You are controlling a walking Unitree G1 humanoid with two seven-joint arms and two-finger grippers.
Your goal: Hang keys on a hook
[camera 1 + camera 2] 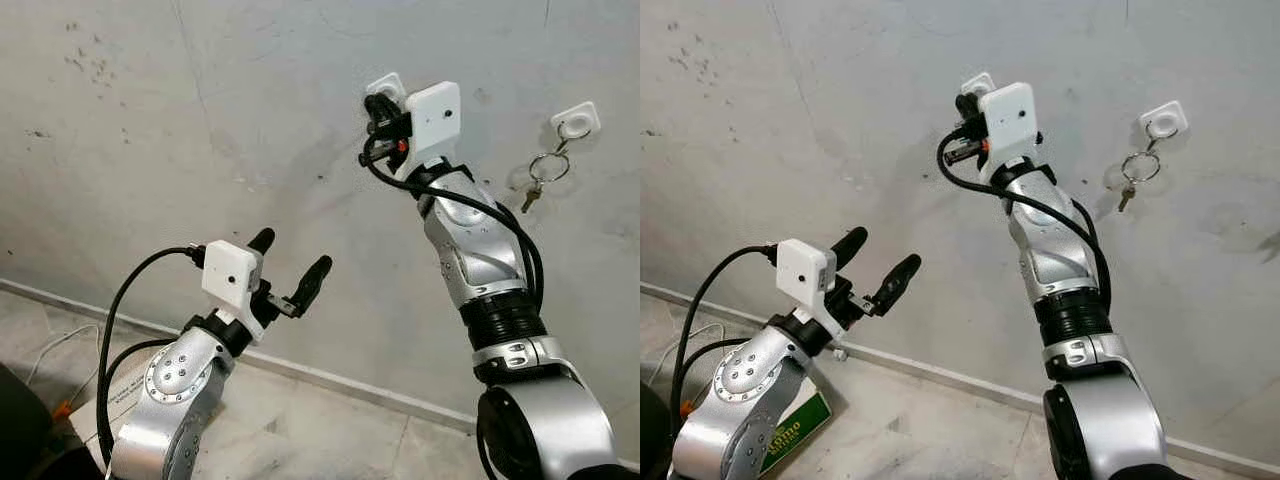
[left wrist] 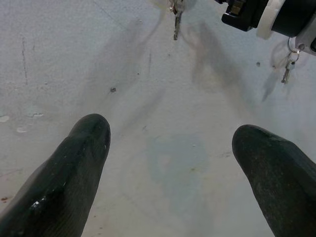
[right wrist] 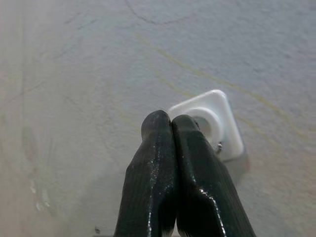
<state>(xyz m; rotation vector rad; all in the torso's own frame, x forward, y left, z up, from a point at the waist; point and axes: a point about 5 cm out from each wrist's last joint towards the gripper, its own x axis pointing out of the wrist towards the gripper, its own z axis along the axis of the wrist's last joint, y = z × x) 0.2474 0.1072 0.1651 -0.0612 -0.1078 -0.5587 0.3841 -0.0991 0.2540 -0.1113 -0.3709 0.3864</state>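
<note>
Two white hook plates are fixed to the grey wall. On the right hook (image 1: pixel 577 120) hangs a ring of keys (image 1: pixel 546 172). My right gripper (image 1: pixel 377 108) is raised to the left hook (image 1: pixel 388 84). In the right wrist view its fingers (image 3: pixel 163 148) are pressed shut with their tips against that hook plate (image 3: pixel 217 116), and a small metal bit shows beside them. The left wrist view shows another key (image 2: pixel 175 22) hanging near there; I cannot tell whether it is held. My left gripper (image 1: pixel 292 255) stands open lower down, away from the wall, holding nothing.
A pale baseboard (image 1: pixel 330 378) runs along the foot of the wall above a tiled floor. A box with a green label (image 1: pixel 792 438) lies on the floor under my left arm. A white cable (image 1: pixel 58 348) trails at the far left.
</note>
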